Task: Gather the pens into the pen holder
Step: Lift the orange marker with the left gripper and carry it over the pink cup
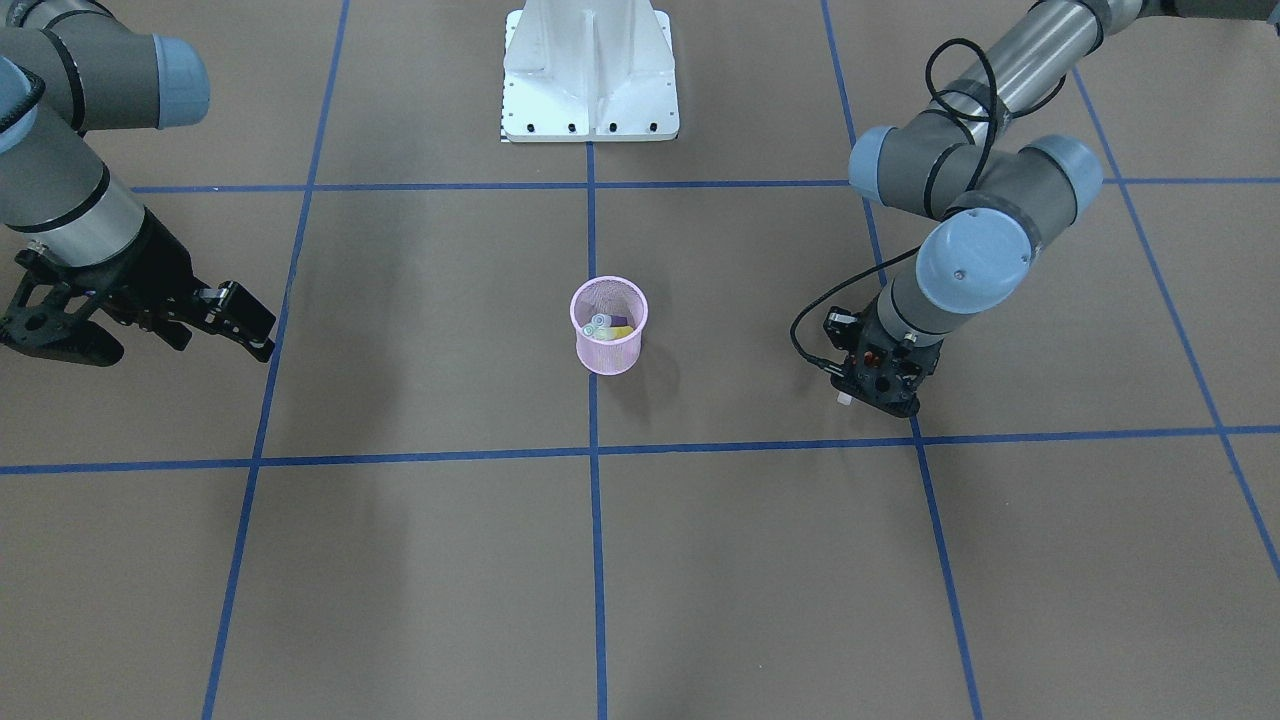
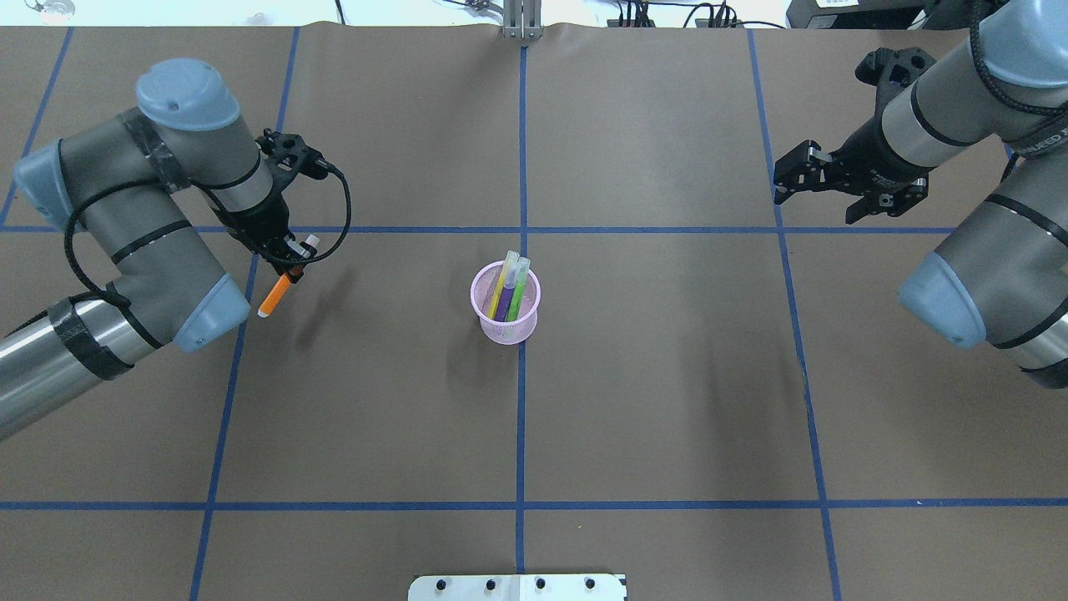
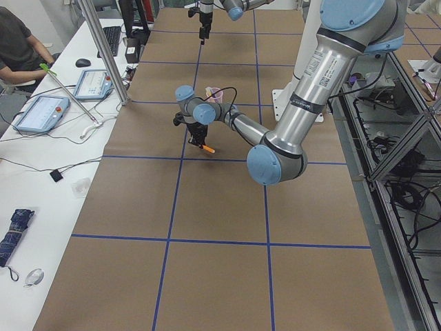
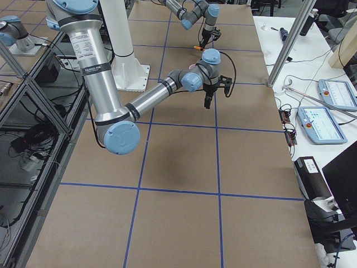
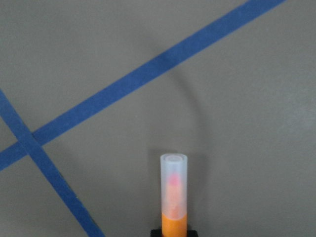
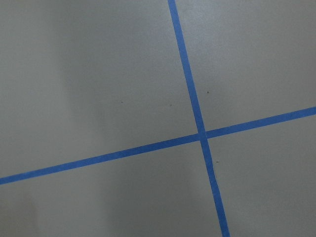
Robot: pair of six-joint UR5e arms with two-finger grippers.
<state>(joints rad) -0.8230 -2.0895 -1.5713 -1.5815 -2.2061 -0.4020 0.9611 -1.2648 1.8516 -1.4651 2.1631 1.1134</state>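
Observation:
The pink mesh pen holder (image 2: 506, 324) stands upright at the table's middle, also in the front view (image 1: 608, 352). The yellow, purple and green pens (image 2: 510, 282) stand in it. My left gripper (image 2: 289, 260) is shut on the orange pen (image 2: 275, 294) and holds it tilted above the table, well to the left of the holder. The left wrist view shows the pen's orange body and pale cap (image 5: 174, 190) pointing sideways over the table. In the front view the left gripper (image 1: 880, 388) hangs on the right. My right gripper (image 2: 813, 200) is open and empty, far right of the holder.
Blue tape lines (image 2: 522, 417) divide the brown table into squares. The white robot base (image 1: 590, 75) stands at the table's robot-side edge. An operator and tablets (image 3: 41, 114) sit at a side bench beyond the table's far edge.

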